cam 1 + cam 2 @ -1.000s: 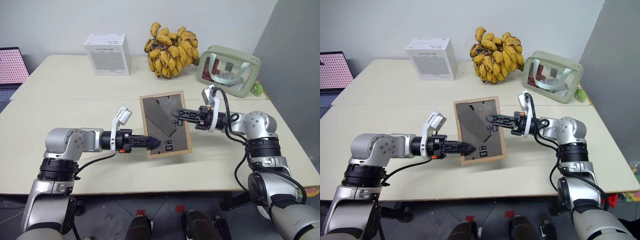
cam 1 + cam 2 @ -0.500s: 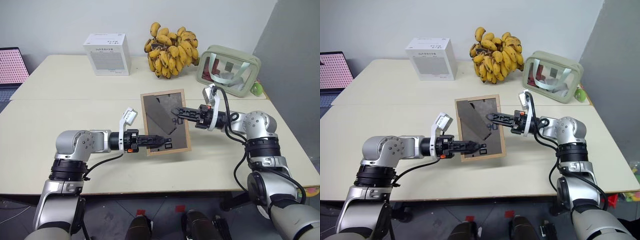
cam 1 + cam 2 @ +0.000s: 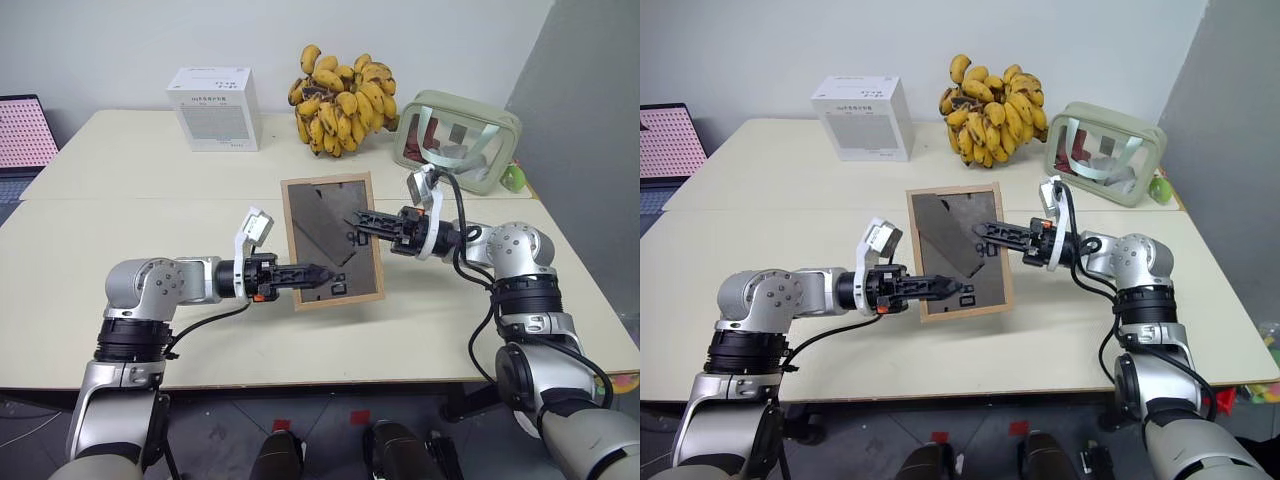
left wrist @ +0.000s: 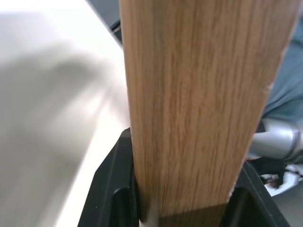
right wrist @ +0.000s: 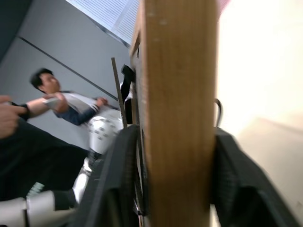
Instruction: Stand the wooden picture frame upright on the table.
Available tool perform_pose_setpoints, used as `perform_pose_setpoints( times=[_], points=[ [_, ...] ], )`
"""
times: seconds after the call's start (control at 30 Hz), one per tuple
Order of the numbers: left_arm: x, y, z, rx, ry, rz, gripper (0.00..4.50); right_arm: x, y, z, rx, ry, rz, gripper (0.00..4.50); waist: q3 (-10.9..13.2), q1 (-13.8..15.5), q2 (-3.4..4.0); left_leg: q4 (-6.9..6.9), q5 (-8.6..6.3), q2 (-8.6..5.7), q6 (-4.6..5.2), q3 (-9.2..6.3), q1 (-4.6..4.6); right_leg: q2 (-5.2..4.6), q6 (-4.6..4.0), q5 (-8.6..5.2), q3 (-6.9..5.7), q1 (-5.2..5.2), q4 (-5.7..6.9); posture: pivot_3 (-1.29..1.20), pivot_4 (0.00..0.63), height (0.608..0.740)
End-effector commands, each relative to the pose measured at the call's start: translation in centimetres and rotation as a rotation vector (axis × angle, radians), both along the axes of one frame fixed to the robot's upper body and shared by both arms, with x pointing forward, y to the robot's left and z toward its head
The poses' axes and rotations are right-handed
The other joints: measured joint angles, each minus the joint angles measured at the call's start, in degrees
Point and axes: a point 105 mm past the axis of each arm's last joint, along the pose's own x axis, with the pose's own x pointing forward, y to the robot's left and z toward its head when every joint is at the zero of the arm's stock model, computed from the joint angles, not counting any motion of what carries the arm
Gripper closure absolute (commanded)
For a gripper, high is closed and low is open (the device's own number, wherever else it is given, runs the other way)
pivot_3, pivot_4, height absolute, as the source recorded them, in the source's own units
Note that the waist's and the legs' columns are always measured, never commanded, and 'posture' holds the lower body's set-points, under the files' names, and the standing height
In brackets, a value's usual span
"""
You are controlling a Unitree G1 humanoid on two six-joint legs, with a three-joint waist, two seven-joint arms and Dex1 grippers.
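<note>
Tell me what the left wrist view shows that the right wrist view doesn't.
Left wrist view alone: a bit of silver robot arm behind the frame.

Right wrist view alone: a person in the background, and a laptop past the frame's far end.

Both: the light-wood edge of the picture frame running up the middle, with that arm's black fingers on either side of it.

Even, bright indoor light in my head views, soft shadows under both arms on the table [image 3: 120, 200]. Wrist views soft: wooden picture frame [image 4: 189, 104] too close, background blurred, table glare-washed.
</note>
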Motion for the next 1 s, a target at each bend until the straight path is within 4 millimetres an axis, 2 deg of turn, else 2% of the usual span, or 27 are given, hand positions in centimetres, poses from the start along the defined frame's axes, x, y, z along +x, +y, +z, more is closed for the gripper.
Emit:
perform_pose_setpoints(
  times=[0.03,0.17,0.27,0.33,0.4,0.43,0.5,0.6,0.63,0.73,0.83,1.0],
  points=[
    [0.3,0.4,0.4,0.026,-0.023,0.025,3.22,-0.4,-2.9,2.0,-0.009,-0.083,-0.023,1.44,0.0,0.1,0.0,0.0,0.0,0.0,0.0,0.0,0.0,0.0,0.0,0.0,0.0,0.0,0.0,0.0,0.15,0.74],
    [0.4,0.8,0.3,0.015,-0.007,0.038,3.22,-1.4,-6.0,1.7,-0.09,-0.085,-0.041,0.61,0.0,0.8,0.0,0.0,0.0,-0.03,0.0,0.0,-0.02,-0.02,0.0,0.0,-0.01,0.0,-0.06,0.0,0.15,0.74],
    [0.5,1.0,0.4,0.008,-0.009,0.048,3.22,-2.1,-8.0,0.8,-0.234,-0.154,-0.074,0.05,0.0,0.8,0.0,0.0,0.0,-0.02,0.0,0.02,-0.01,-0.02,0.0,-0.01,0.0,0.0,-0.07,0.0,0.15,0.74],
    [0.6,1.1,0.4,0.008,-0.012,0.06,3.22,-2.6,-8.9,1.4,-0.284,-0.216,-0.083,0.05,0.0,0.8,0.0,0.0,0.0,-0.02,0.0,0.01,-0.01,0.0,0.0,-0.01,0.0,0.0,-0.06,0.0,0.15,0.74],
    [0.7,1.3,0.3,0.01,-0.006,0.072,3.22,-2.9,-9.1,3.4,-0.242,-0.236,-0.079,0.05,0.0,0.5,0.01,0.01,0.0,-0.01,0.0,0.02,0.0,0.0,0.0,-0.01,0.01,-0.01,-0.05,0.0,0.15,0.74],
    [0.8,1.4,0.1,0.013,-0.001,0.076,3.22,-3.2,-8.8,4.4,-0.233,-0.266,-0.063,0.05,0.0,0.2,0.01,0.01,0.0,-0.02,0.0,0.05,0.0,0.0,0.01,0.0,0.04,-0.02,-0.03,0.0,0.15,0.74],
    [0.8,1.2,-0.1,0.013,0.005,0.078,3.22,-4.3,-6.6,5.9,-0.228,-0.366,-0.001,0.05,0.0,-0.2,0.01,0.03,0.0,-0.01,0.0,0.05,0.02,0.0,0.03,0.02,0.06,-0.02,0.0,0.0,0.15,0.74],
    [0.9,0.6,0.0,0.009,0.0,0.065,3.22,-5.1,-2.2,5.6,-0.27,-0.526,0.05,0.05,0.0,-0.6,0.02,0.02,0.0,0.07,0.01,-0.03,0.08,0.12,0.02,0.02,0.06,0.0,0.03,0.0,0.15,0.74],
    [1.0,0.5,0.1,0.009,-0.001,0.062,3.22,-5.2,-1.3,5.4,-0.279,-0.555,0.053,0.05,0.0,-0.6,0.01,0.0,0.0,0.11,0.01,-0.08,0.08,0.17,0.02,0.02,0.03,0.0,0.03,0.0,0.15,0.74],
    [1.2,0.2,0.5,0.007,-0.006,0.057,3.22,-3.8,1.1,4.5,-0.358,-0.669,0.004,0.05,0.0,-0.1,0.01,0.02,0.01,0.15,0.0,-0.14,0.03,0.2,0.02,0.02,-0.05,-0.02,0.04,0.0,0.15,0.74],
    [1.2,0.2,0.6,0.019,-0.017,0.052,3.22,-1.5,2.1,3.4,-0.443,-0.728,-0.075,0.05,0.0,0.2,0.01,0.07,0.0,0.03,0.0,-0.03,0.02,0.06,0.03,0.02,0.01,0.0,0.01,0.0,0.15,0.74],
    [1.0,0.3,0.5,0.024,-0.021,0.051,3.22,-0.9,2.0,3.5,-0.444,-0.749,-0.092,0.05,0.0,0.8,0.0,0.07,0.0,-0.04,0.0,0.04,-0.05,-0.04,0.09,0.05,0.05,-0.01,-0.07,0.0,0.15,0.74]
  ],
)
